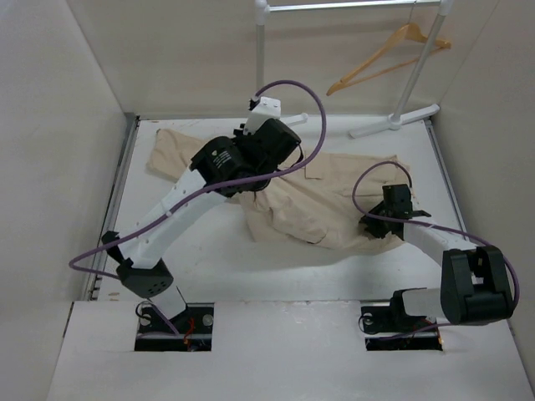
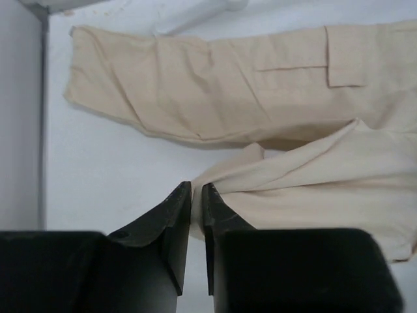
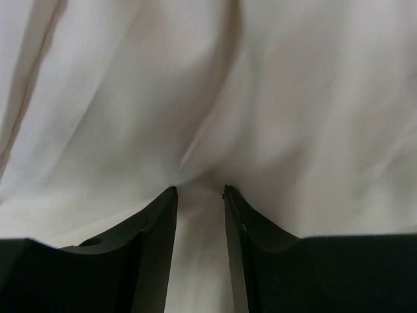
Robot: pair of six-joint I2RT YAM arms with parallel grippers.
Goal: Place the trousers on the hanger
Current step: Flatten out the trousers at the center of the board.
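On the white worktop (image 1: pixel 209 267), right gripper (image 3: pixel 199 190) pinches a fold of the trousers (image 1: pixel 318 200), left gripper (image 2: pixel 197 186) nearly closed high above them.

No text, label, brand or number can be read in any view. Only candidate: a small round pale mark on the black joint housing (image 1: pixel 221 155) of the left arm, top view, too small to make out.
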